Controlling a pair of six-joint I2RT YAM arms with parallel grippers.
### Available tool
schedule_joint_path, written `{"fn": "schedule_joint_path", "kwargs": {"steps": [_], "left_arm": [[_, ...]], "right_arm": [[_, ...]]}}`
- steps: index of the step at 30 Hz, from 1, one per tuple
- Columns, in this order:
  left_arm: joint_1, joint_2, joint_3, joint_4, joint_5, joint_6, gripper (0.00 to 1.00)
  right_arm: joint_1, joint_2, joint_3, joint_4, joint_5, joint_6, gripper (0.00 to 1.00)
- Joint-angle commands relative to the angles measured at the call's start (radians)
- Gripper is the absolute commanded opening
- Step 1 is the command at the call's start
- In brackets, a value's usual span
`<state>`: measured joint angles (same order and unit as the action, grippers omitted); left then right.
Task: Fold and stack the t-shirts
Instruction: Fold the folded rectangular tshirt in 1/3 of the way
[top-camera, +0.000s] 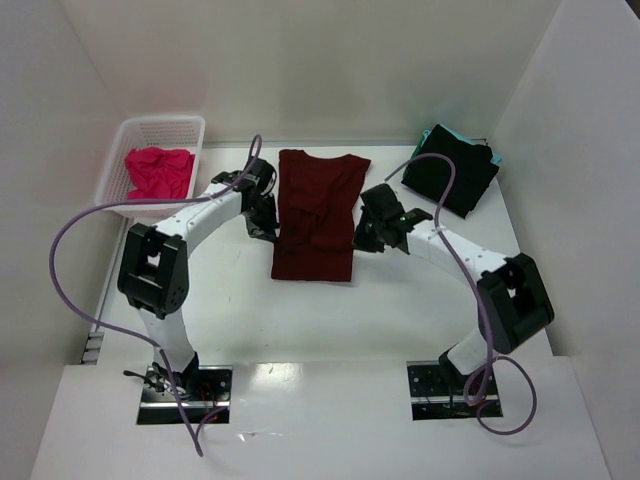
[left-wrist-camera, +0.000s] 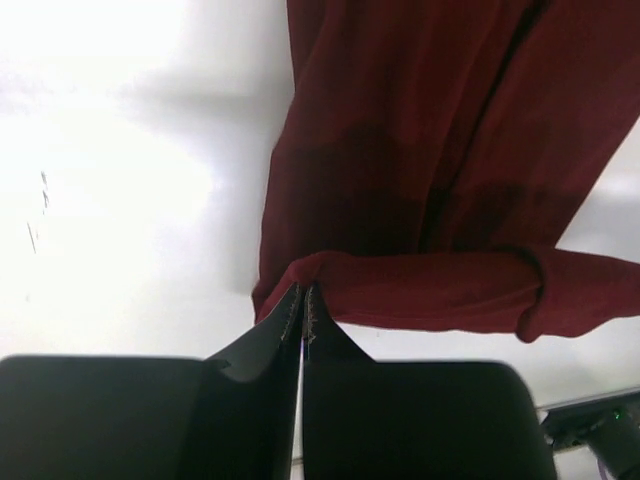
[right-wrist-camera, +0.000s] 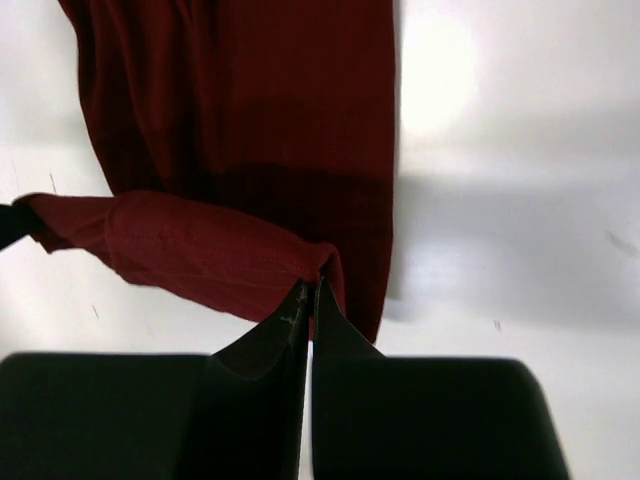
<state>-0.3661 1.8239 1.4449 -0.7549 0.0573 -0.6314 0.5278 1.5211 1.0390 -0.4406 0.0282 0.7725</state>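
Far left, the pink shirt (top-camera: 158, 172) sits bunched in the white basket (top-camera: 160, 122), not folded as far as I can see, so that one is left to do.

Next over, my left fingers (left-wrist-camera: 298, 312) are pressed together and clamped on a pinch of the maroon shirt (top-camera: 318, 215) at its left edge. That shirt lies lengthwise in the middle of the bench (top-camera: 300, 330), already narrowed to a long strip (sleeves tucked in, I think, though the seams are hard to read). From the wrist views a rolled band of its cloth stretches across between my two grips, raised above the layer beneath. I judge this to be the crosswise fold, partway through.

On its right edge, my right fingers (right-wrist-camera: 303, 315) are likewise closed tight on the same shirt.

Far right, at the back corner, the black shirt (top-camera: 450, 175) lies folded flat on top of the teal shirt (top-camera: 470, 135), of which only a sliver shows. So two look stacked, one is in hand and one waits.
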Motion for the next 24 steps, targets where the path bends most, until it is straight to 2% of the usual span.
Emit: {"fn": "schedule_joint_path", "kwargs": {"steps": [1, 10, 15, 22, 24], "left_arm": [[0.030, 0.056, 0.090, -0.001, 0.002, 0.069, 0.00], [0.087, 0.253, 0.308, -0.001, 0.058, 0.144, 0.00], [0.087, 0.330, 0.331, -0.001, 0.078, 0.148, 0.00], [0.148, 0.370, 0.351, 0.023, 0.087, 0.157, 0.00], [0.160, 0.385, 0.371, 0.023, 0.093, 0.163, 0.00]], "right_arm": [[-0.034, 0.077, 0.108, 0.051, 0.015, -0.069, 0.00], [-0.088, 0.268, 0.276, 0.051, 0.015, -0.111, 0.00], [-0.111, 0.357, 0.316, 0.069, -0.001, -0.121, 0.03], [-0.120, 0.430, 0.385, 0.080, -0.013, -0.121, 0.03], [-0.120, 0.445, 0.414, 0.080, -0.013, -0.127, 0.06]]}}
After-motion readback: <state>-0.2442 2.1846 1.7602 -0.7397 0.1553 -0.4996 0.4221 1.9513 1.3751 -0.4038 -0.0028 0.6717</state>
